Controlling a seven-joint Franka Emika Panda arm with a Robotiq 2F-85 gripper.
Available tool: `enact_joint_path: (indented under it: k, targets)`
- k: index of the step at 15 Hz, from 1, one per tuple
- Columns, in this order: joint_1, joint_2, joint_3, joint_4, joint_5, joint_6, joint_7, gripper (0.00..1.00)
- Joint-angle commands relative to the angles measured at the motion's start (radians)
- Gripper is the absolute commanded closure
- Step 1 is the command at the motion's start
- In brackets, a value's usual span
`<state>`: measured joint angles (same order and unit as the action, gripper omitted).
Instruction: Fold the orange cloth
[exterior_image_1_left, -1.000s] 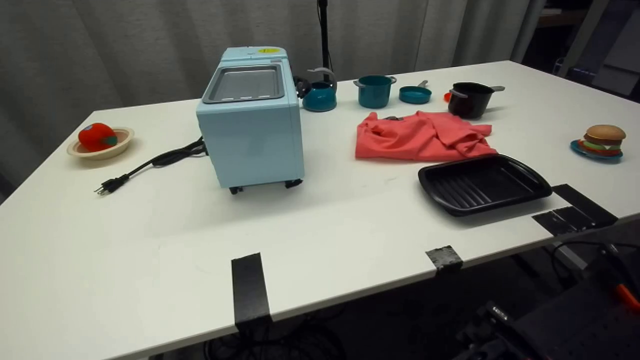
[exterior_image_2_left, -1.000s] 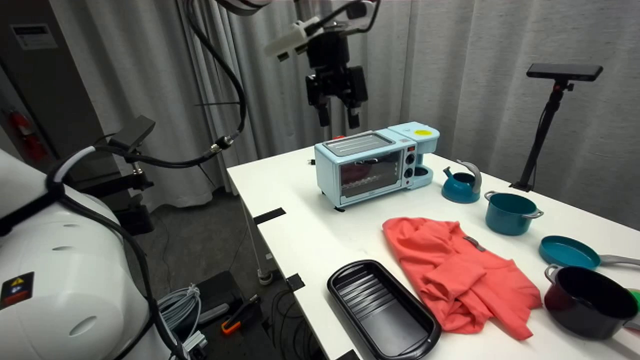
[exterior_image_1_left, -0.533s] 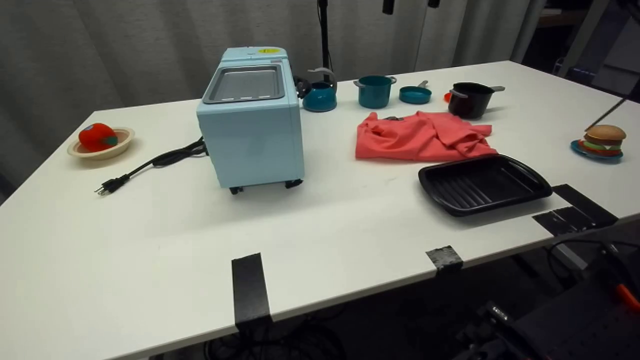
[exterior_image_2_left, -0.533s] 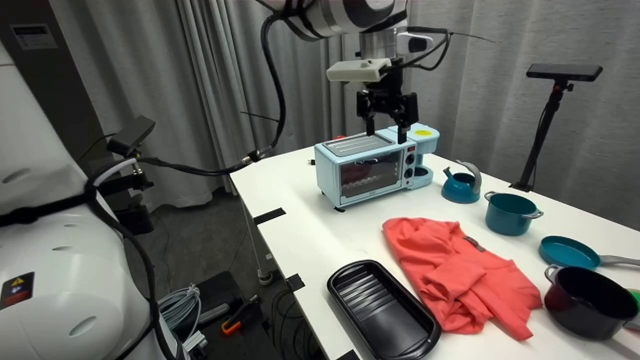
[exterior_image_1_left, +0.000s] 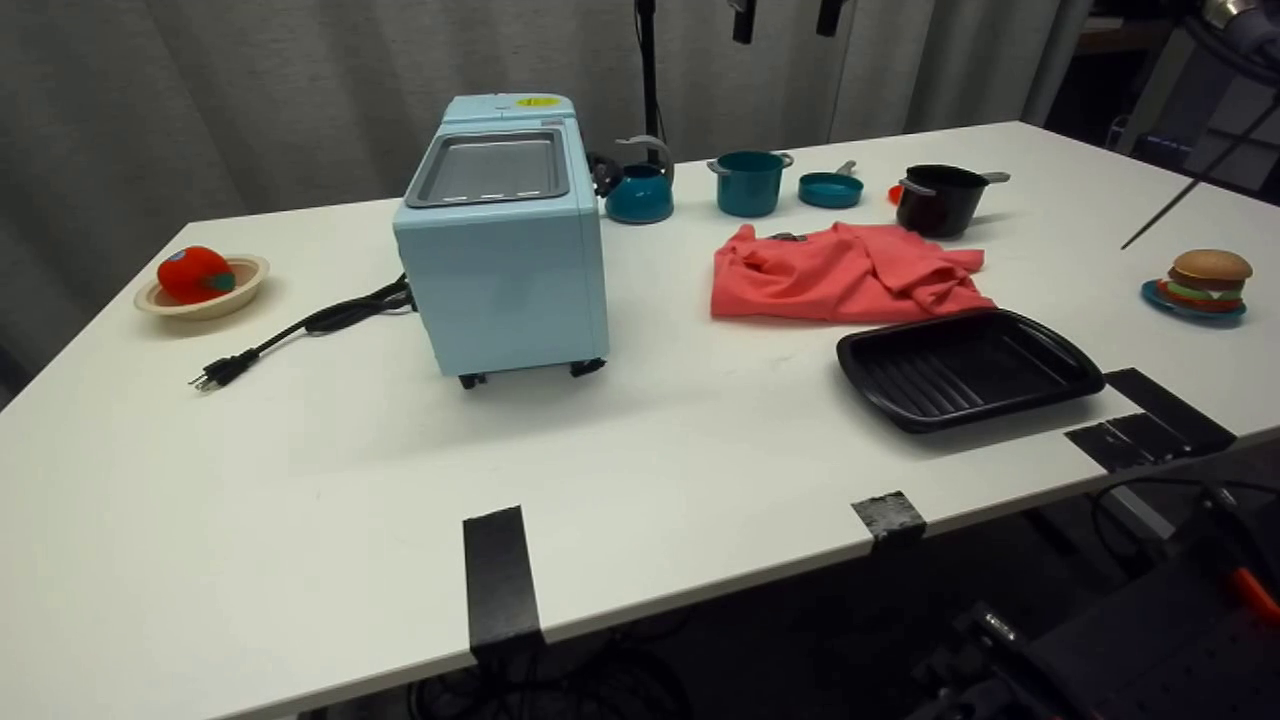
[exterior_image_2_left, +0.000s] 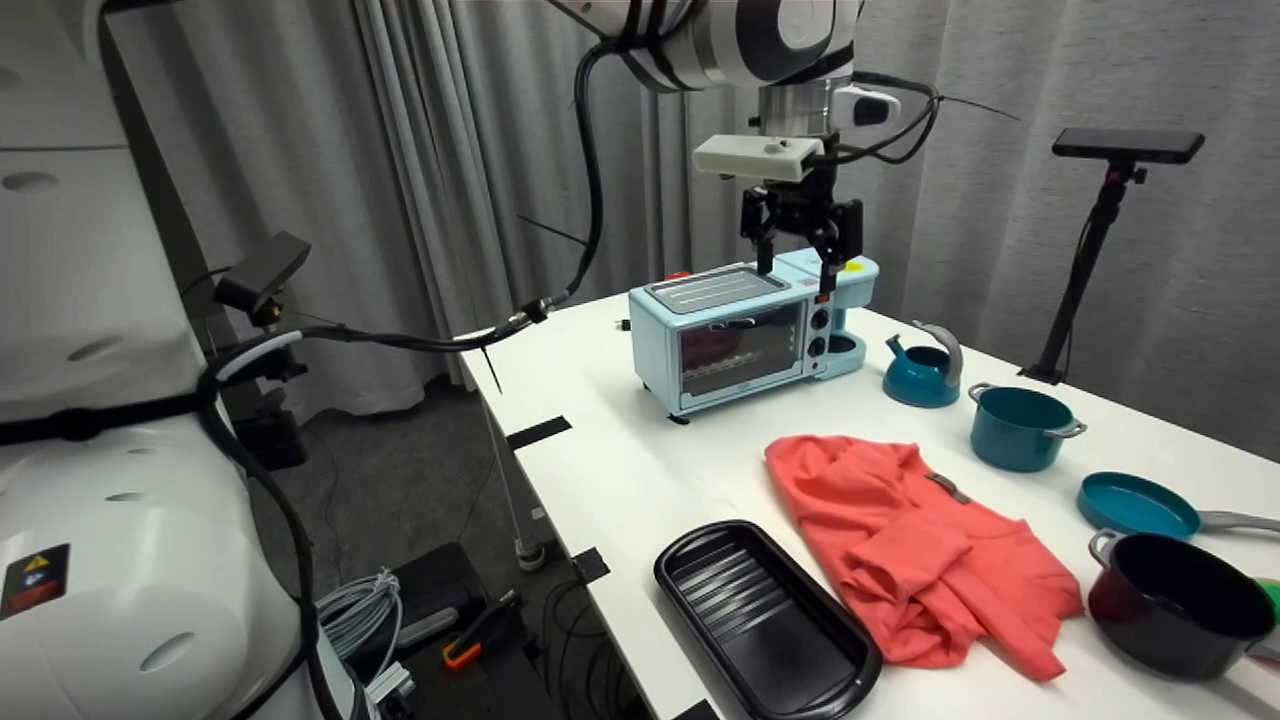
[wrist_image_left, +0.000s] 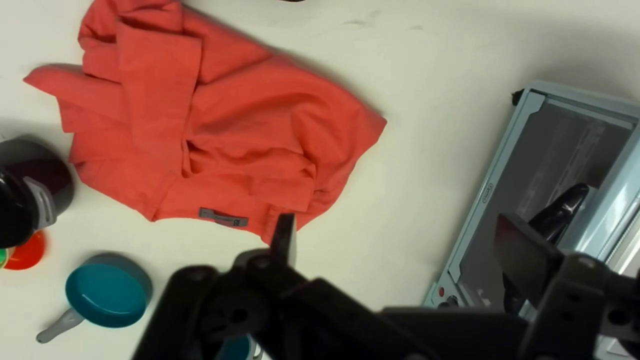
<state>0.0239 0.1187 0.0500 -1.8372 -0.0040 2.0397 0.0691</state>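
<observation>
My black two-fingered pincer (exterior_image_2_left: 796, 272) hangs spread wide and empty above the flat white table (exterior_image_2_left: 640, 465), where the crumpled red-orange fabric cloth (exterior_image_2_left: 920, 550) lies beside the shiny black ridged pan (exterior_image_2_left: 770, 620), and if I grab too many layers at once, I might just bunch it up.

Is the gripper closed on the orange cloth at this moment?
No: in an exterior view, the gripper hangs open in the air, clearly apart from the cloth, which lies on the table.

The label (wrist_image_left: 223, 218) on the cloth (wrist_image_left: 235, 117) seems illegible.
</observation>
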Motion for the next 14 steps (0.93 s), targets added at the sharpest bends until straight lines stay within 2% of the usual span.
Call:
enact_joint_path:
  k: [1, 8, 14]
  targets:
    - [0.006, -0.001, -0.007, 0.002, 0.001, -0.002, -0.001, 0.00]
    - [0.043, 0.184, 0.007, 0.048, 0.004, 0.059, 0.096, 0.00]
    - [0.070, 0.342, -0.021, 0.092, -0.019, 0.093, 0.200, 0.00]
